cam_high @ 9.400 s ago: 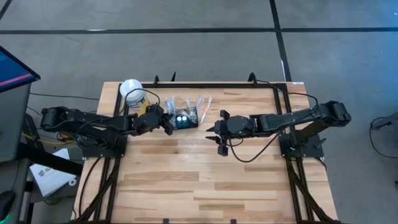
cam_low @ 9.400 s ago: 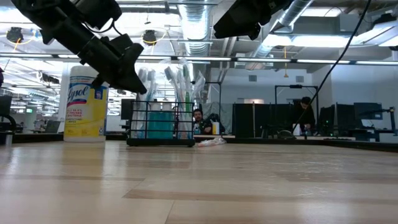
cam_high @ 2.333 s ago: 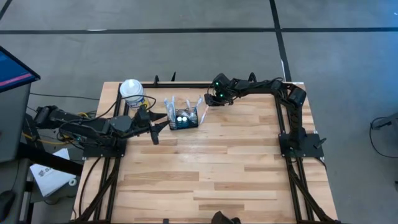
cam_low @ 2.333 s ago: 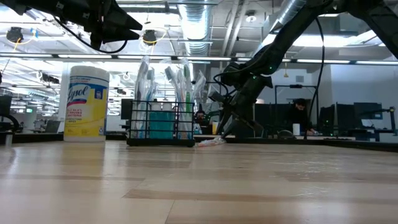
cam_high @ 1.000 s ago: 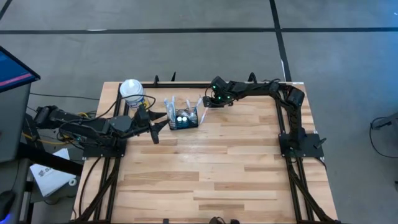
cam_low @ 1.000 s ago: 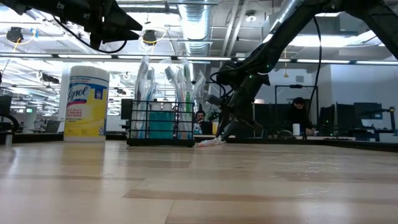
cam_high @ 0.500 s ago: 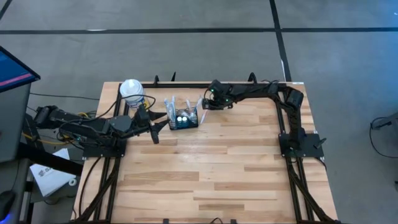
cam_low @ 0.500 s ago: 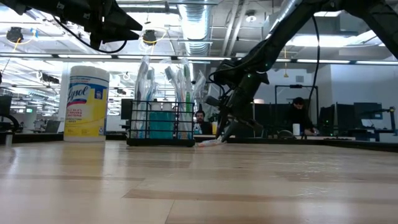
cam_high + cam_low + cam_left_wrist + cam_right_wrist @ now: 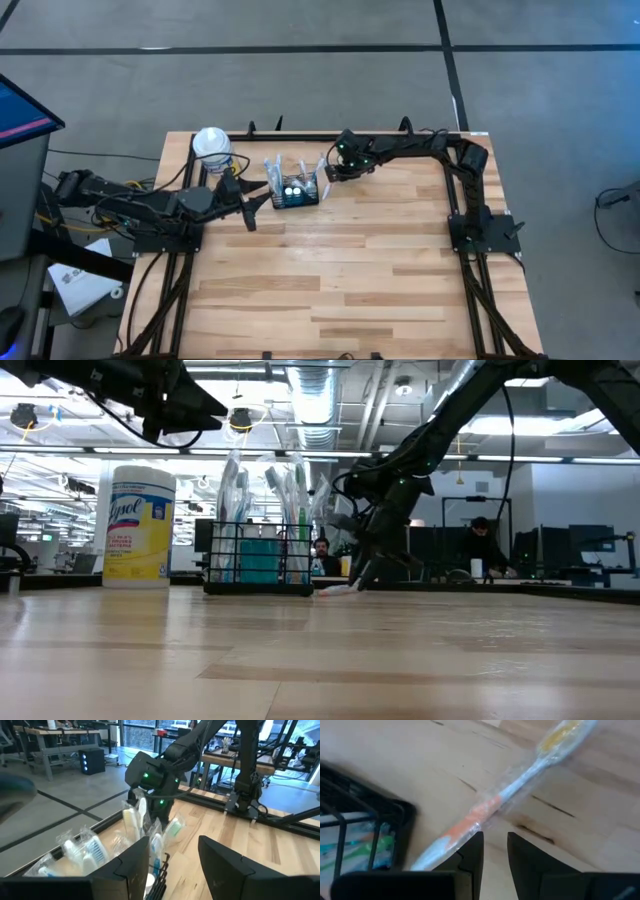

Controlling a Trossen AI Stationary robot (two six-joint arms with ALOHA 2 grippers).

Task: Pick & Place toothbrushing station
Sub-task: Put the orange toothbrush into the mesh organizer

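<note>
Two matte black jointed arms, the left arm [image 9: 150, 203] and the right arm [image 9: 440, 150], trail thin black cables, show small green lights at the right wrist, and end in flat, dark, blunt-tipped fingers [image 9: 226, 865].

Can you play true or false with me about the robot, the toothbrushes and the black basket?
1. A wrapped toothbrush lies on the table beside the black caddy. True.
2. The right gripper has lifted that toothbrush high up. False: it lies flat on the wood.
3. The yellow canister has tipped over. False: it stands upright.
4. The left gripper is open. True.
5. The caddy holds no toothbrushes. False: several stand in it.
</note>
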